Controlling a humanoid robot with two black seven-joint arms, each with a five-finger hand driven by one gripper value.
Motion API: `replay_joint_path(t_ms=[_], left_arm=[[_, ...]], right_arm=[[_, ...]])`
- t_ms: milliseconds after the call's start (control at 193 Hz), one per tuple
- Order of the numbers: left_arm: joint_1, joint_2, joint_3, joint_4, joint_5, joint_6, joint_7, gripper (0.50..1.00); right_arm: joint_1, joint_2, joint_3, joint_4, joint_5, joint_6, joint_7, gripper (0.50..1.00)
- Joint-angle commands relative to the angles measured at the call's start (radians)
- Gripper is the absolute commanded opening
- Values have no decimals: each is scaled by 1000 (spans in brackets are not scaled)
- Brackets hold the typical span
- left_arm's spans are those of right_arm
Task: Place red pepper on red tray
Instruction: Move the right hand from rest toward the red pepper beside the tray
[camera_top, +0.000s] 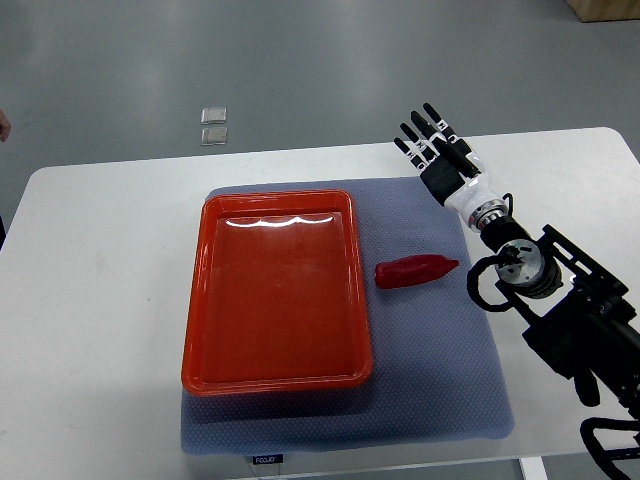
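The red pepper (415, 270) is seen lying on its side on the grey mat (440, 380), just beside the right rim of the red tray (277, 380) but apart from it, with its pointed end turned toward the right. Nothing is held in the tray, which rests on the left part of the mat. The mat is spread over the white table (90, 300). The right hand (440, 150) is held above the far right corner of the mat, well apart from the pepper, with its arm entering from the right edge. Its fingers (418, 132) are stretched out straight and spread, and nothing is grasped by them. Two small clear squares (214, 125) are visible on the floor beyond the table.
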Motion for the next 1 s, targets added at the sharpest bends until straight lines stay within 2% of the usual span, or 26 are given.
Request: replay_joint_path(t_ms=[0, 441, 524, 639, 706, 820, 893, 997], left_arm=[[0, 0, 1, 0, 0, 0, 0, 1000], [-5, 0, -2, 0, -2, 0, 0, 1000], [-5, 0, -4, -2, -2, -2, 0, 1000], [-5, 0, -2, -3, 0, -6, 0, 1000], [-5, 0, -2, -5, 0, -6, 0, 1000], [-5, 0, -4, -6, 0, -6, 0, 1000], [-5, 0, -2, -6, 0, -8, 0, 1000], [-5, 0, -2, -6, 0, -8, 0, 1000]], right_arm=[[0, 0, 0, 0, 0, 0, 0, 913], [38, -14, -40, 0, -53, 6, -12, 913], [83, -34, -123, 5, -123, 11, -48, 913], [170, -130, -231, 23, -233, 18, -113, 913], [232, -193, -339, 49, -306, 37, -126, 913], [389, -354, -604, 144, -431, 66, -127, 913], [488, -413, -753, 179, -481, 71, -132, 913], [615, -480, -957, 267, -553, 92, -186, 913]])
